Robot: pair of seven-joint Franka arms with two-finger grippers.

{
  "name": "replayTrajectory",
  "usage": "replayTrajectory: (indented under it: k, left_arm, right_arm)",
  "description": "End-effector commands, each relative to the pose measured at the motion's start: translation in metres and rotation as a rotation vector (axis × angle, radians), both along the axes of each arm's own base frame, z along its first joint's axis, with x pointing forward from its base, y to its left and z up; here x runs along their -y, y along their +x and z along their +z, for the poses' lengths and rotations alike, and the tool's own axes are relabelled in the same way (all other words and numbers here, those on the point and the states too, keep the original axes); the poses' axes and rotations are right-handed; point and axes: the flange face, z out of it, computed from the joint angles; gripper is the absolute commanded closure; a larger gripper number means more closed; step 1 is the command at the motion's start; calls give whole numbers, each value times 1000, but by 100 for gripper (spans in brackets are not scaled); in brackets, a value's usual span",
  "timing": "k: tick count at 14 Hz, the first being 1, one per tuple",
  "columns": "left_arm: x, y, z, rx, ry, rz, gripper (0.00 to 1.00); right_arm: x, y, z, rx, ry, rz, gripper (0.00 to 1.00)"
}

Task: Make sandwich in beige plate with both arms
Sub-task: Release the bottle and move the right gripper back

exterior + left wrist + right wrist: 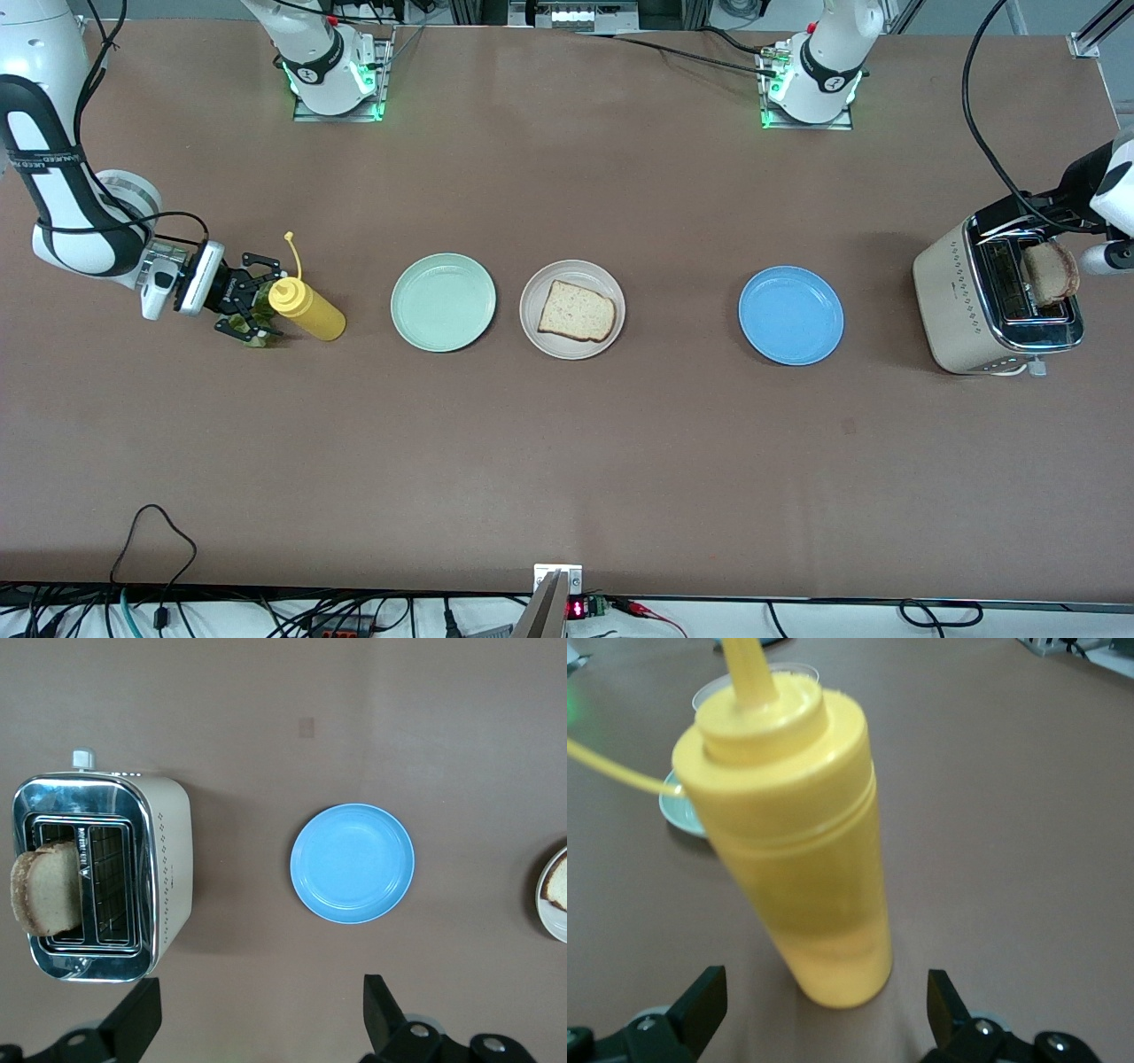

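Beige plate (572,308) mid-table w/ one bread slice (577,311) on it, between mint green plate (443,301) and blue plate (791,315). 2nd slice (1050,272) sticks up out of toaster (997,297) at left arm's end. Left gripper (257,1028) above table near toaster, jaws wide open, holding nothing. Right gripper (249,308) low at right arm's end, jaws wide open beside yellow squeeze bottle (306,308), not gripping it.

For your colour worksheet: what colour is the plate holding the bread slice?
Pale beige: the beige plate under the bread slice, clearest in the front view.
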Motion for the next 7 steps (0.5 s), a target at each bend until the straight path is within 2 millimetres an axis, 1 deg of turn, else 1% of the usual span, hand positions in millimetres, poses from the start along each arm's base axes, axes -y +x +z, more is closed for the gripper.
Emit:
replayTrajectory:
  k: [1,2,4,7]
  left_arm:
    - [0,-2,13,19,2,-44,0]
    - [2,0,14,26,1,-46,0]
    - [9,3,18,35,6,-59,0]
    - [4,4,17,39,6,-54,0]
  right_arm:
    - [36,-14,6,3,-51,10,0]
    - [48,-19,7,-7,-54,5,0]
    - [62,-20,20,-3,-63,-5,0]
    - [69,-16,43,-65,-76,-96,0]
